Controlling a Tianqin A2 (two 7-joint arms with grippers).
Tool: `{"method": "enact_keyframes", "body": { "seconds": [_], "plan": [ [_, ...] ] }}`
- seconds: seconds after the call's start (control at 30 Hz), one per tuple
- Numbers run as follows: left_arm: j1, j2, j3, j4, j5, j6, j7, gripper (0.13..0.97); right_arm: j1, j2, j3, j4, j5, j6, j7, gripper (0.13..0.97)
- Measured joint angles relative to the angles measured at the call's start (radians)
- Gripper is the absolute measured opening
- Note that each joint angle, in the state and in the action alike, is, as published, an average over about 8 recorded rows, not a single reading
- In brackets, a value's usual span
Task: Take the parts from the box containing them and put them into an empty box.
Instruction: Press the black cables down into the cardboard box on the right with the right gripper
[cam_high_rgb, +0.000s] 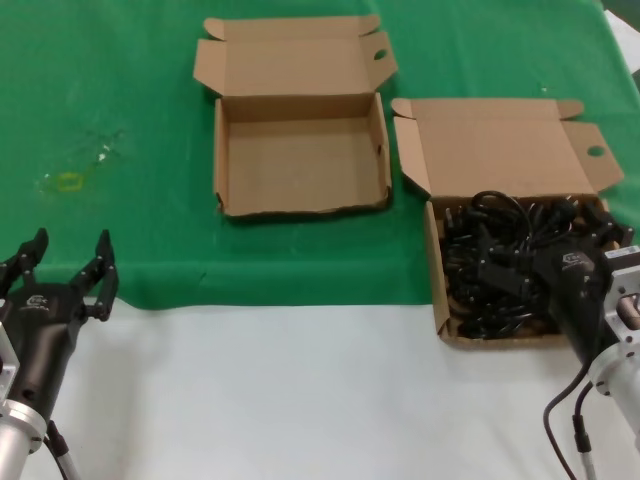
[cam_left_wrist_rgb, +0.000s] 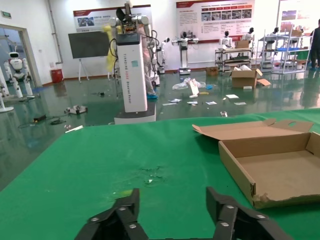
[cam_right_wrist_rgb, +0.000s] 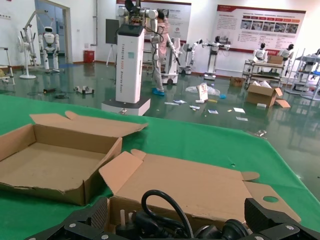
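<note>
My right gripper (cam_high_rgb: 600, 238) sits at the lower right of the head view, fingers spread wide, above the box of parts (cam_high_rgb: 497, 150) with the tangled black parts (cam_high_rgb: 495, 265) directly under it. The empty box (cam_high_rgb: 300, 160) lies at upper centre, just beside the full one and well apart from my left gripper (cam_high_rgb: 68, 258), which hangs with fingers parted at the lower left over the green cloth (cam_high_rgb: 110, 80).

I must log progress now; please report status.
Left gripper half open, closing at the table's near left. Right gripper open over the full box. Empty box has nothing inside. Nothing blocks.
</note>
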Motion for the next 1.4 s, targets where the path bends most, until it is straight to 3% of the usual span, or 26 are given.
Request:
{"method": "enact_keyframes", "body": {
  "seconds": [0.2,0.33,0.6,0.9,1.4],
  "plan": [
    [0.000,0.000,0.000,0.000,0.000,0.000,0.000,0.405,0.000,0.000,0.000,0.000,0.000,0.000,0.000,0.966],
    [0.000,0.000,0.000,0.000,0.000,0.000,0.000,0.405,0.000,0.000,0.000,0.000,0.000,0.000,0.000,0.966],
    [0.000,0.000,0.000,0.000,0.000,0.000,0.000,0.247,0.000,0.000,0.000,0.000,0.000,0.000,0.000,0.966],
    [0.000,0.000,0.000,0.000,0.000,0.000,0.000,0.161,0.006,-0.022,0.031,0.002,0.008,-0.035,-0.017,0.966],
    [0.000,0.000,0.000,0.000,0.000,0.000,0.000,0.144,0.015,0.030,0.007,-0.003,0.015,-0.059,0.008,0.966]
  ]
}}
